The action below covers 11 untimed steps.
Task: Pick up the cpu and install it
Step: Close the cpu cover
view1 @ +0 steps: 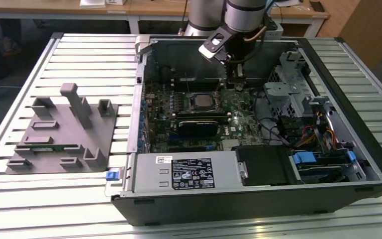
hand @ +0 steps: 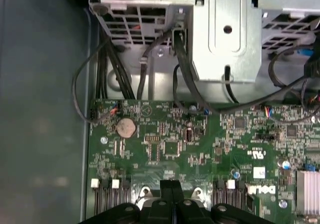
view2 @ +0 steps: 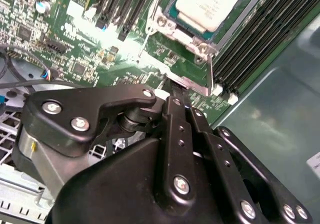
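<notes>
The cpu (view1: 202, 102), a small square chip with a pale silver top, lies flat in the socket of the green motherboard (view1: 244, 117) inside the open computer case. In the second wrist view the cpu (view2: 207, 4) sits inside its metal socket frame. My gripper (view1: 238, 85) hangs just to the exterior view's right of the socket, low over the board. Its two black fingers are pressed together with nothing between them in both wrist views, the fingertips (view2: 175, 91) close to the corner of the socket frame. In the first wrist view the gripper (hand: 171, 185) points at the board's edge by the memory slots.
A grey plastic tray (view1: 65, 129) with upright posts lies on the slatted table at the exterior view's left, a thin green strip (view1: 51, 147) in it. Inside the case stand a metal drive cage (view1: 290, 92), loose cables (hand: 110, 79), a black block (view1: 201, 127) below the socket and a power supply (view1: 187, 172).
</notes>
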Available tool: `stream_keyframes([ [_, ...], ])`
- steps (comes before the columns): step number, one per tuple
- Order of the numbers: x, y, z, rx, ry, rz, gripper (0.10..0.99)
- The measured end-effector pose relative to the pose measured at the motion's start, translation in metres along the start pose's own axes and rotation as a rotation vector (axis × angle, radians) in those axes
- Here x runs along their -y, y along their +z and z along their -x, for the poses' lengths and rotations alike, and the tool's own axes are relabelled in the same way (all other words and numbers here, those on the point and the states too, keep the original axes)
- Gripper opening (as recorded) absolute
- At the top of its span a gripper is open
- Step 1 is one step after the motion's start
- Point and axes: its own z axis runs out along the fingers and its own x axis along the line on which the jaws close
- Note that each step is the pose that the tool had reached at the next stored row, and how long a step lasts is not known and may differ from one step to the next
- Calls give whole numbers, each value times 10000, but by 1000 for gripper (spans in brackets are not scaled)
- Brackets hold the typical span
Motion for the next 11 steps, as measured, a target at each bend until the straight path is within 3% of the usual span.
stream_keyframes([
  [11, 127, 3, -1, -4, 0, -1, 106],
])
